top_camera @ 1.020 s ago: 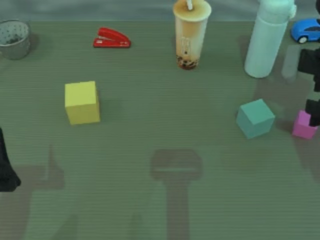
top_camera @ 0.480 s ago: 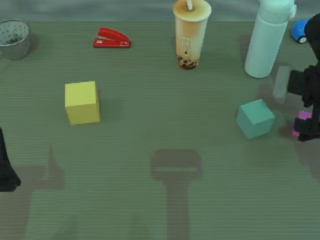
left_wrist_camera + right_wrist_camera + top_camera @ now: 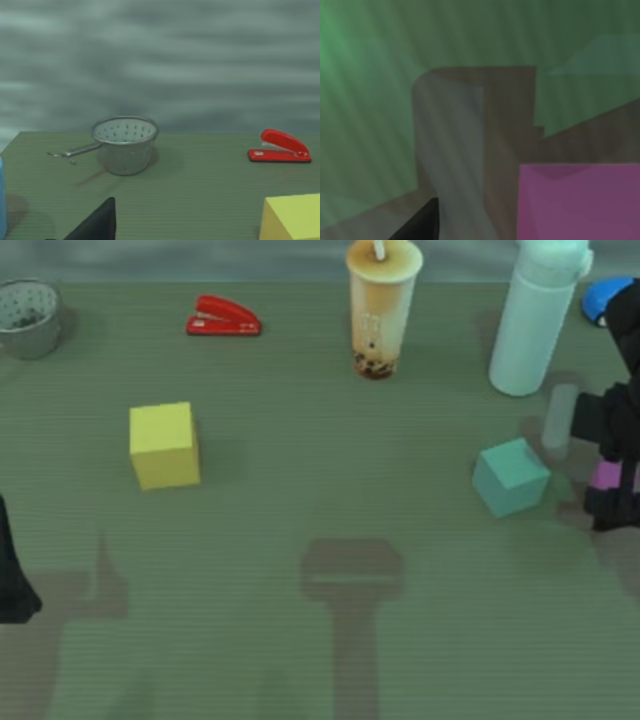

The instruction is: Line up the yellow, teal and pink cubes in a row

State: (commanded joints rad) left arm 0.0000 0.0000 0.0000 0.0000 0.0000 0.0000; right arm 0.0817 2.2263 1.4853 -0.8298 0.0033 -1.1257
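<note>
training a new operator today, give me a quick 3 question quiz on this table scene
1. True or false: the yellow cube touches the teal cube.
2. Which cube is the right gripper over? A yellow, B teal, C pink
3. Fill in: the red item at the back, left of the drink cup, is a ____.

Key:
1. False, they sit far apart.
2. C, the pink cube.
3. Stapler.
</note>
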